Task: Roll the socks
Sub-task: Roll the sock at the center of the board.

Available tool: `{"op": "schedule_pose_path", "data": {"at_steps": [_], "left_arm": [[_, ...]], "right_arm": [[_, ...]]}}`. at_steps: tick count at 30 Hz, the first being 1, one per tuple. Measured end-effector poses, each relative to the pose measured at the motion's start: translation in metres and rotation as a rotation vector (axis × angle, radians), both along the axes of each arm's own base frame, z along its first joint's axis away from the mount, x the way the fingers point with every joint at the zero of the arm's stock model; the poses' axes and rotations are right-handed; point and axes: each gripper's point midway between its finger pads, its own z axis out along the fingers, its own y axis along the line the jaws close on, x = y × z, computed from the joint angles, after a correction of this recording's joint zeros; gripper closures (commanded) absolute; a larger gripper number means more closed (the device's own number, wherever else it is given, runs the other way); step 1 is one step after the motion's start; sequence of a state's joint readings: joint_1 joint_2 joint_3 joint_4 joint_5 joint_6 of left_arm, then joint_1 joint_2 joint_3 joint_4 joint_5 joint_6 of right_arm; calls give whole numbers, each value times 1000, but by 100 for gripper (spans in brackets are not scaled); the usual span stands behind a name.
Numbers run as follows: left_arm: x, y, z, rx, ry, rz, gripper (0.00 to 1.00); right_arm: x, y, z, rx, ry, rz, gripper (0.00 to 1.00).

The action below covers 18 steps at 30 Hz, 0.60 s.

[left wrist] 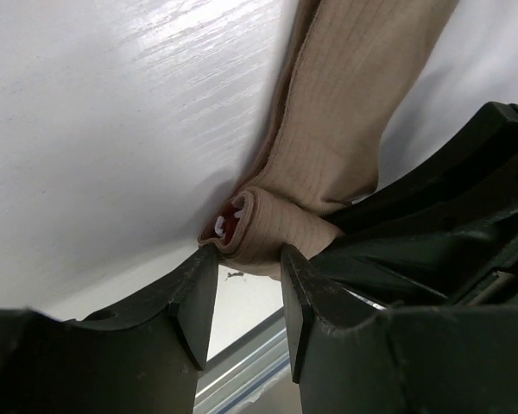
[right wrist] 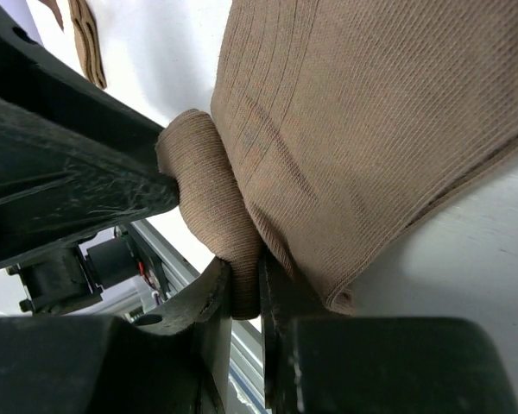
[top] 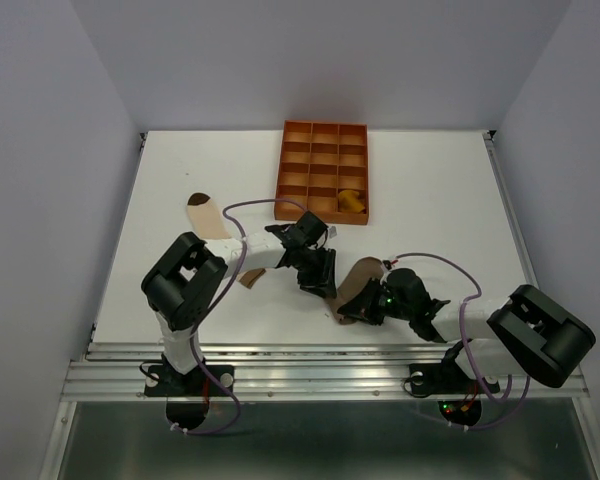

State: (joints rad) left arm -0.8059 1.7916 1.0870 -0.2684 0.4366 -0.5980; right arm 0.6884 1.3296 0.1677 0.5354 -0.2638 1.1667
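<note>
The taupe-brown sock (top: 360, 283) lies on the white table between my two grippers, its near end rolled up. My right gripper (top: 365, 308) is shut on that rolled end (right wrist: 209, 203), which is pinched between its fingers (right wrist: 244, 280). My left gripper (top: 321, 284) is open. Its fingertips (left wrist: 249, 257) touch either side of the roll (left wrist: 272, 228), and the rolled end sits in the gap between the pads. The cream sock (top: 208, 215) with a brown toe lies flat at the left. The mustard-yellow sock (top: 352, 201) sits rolled in the orange tray.
The orange gridded tray (top: 323, 150) stands at the back centre. A small tan fabric piece (top: 250, 278) lies under the left forearm. The table's metal front rail (top: 310, 375) runs just in front of both grippers. The left gripper's black body (right wrist: 60, 172) crowds the right wrist view.
</note>
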Motion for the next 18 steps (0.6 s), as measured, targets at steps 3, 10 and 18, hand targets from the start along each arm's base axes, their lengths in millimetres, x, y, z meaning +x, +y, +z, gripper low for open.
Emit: {"op": "schedule_pose_path", "data": {"at_steps": [3,10,18], "left_arm": [[0,1,-5,14,4,3,54],[2,-3,-13,51,-10,2,60],[7,-2,-14,191,-54,14,66]], "right_arm": [[0,0,0,0,-1,0,99],[0,0,0,-9,-18,19,90],[3,4,4,-46,-67,79,55]]}}
